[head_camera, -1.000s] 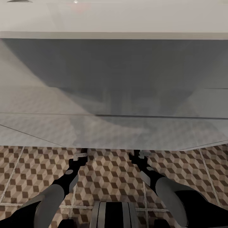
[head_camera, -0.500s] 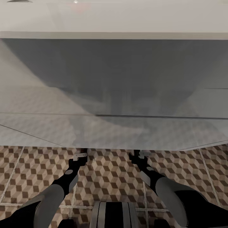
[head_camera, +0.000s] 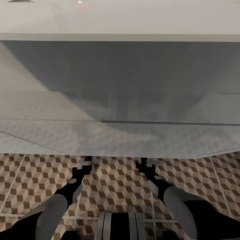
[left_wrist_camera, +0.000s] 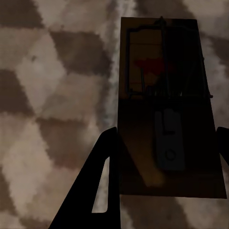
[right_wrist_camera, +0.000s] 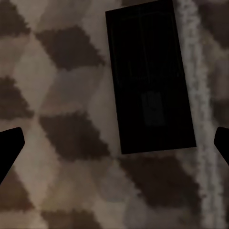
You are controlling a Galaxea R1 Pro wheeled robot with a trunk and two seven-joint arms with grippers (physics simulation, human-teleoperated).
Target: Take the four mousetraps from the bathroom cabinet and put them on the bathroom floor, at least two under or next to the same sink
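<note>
Nothing moved; two mousetraps (left_wrist_camera: 167, 109) (right_wrist_camera: 150, 76), left tool (left_wrist_camera: 162, 162) seemingly gripping one, right tool (right_wrist_camera: 114, 143) released.

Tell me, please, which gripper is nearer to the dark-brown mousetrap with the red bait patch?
Left. The left gripper straddles that mousetrap; the right gripper hangs open above another, plain dark mousetrap.

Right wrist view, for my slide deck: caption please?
Open right gripper above a dark mousetrap lying flat on the cube-patterned floor.

A glossy grey wall (head_camera: 120, 86) reflects faint tile patterning.
</note>
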